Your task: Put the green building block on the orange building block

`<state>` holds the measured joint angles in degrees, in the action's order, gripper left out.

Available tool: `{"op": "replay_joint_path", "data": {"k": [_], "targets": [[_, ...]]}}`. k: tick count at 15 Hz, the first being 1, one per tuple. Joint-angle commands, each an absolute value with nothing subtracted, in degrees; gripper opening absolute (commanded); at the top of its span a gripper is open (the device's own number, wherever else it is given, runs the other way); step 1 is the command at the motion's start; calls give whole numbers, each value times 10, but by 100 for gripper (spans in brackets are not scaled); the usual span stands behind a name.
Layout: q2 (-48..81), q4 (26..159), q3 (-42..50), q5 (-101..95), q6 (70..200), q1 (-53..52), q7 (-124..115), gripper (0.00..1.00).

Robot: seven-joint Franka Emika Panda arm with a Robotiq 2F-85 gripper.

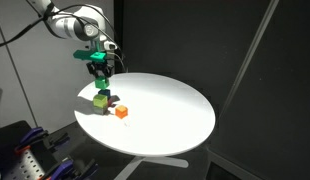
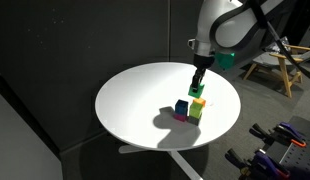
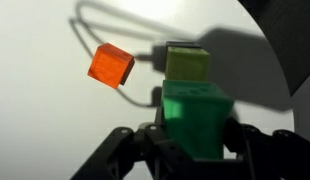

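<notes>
My gripper point(image 3: 195, 140) is shut on the deep green building block point(image 3: 195, 108) and holds it in the air above the white round table point(image 1: 165, 110). The block also shows in both exterior views point(image 1: 99, 71) point(image 2: 198, 90), raised over the cluster of cubes. The orange building block point(image 3: 111, 66) lies on the table, ahead and to the left in the wrist view. In an exterior view it point(image 1: 121, 112) sits beside the cluster of cubes. I can also make it out in the other exterior view.
A lime-green cube point(image 3: 188, 63) point(image 1: 101, 100) point(image 2: 196, 108) stands right below the held block. A blue cube point(image 2: 182, 108) sits against it. Black panels stand behind part of the table. Equipment stands off the table's edge point(image 1: 25, 150) point(image 2: 280, 150).
</notes>
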<state>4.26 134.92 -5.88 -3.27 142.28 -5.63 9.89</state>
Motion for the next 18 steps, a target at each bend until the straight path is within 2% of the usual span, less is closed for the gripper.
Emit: {"op": "replay_joint_path", "data": {"k": [1, 10, 18], "targets": [[7, 1346, -50, -36, 1389, -50, 60, 27], [-20, 1337, -23, -33, 1368, -24, -25, 27], [7, 1325, -5, -20, 1389, -5, -36, 27]]}}
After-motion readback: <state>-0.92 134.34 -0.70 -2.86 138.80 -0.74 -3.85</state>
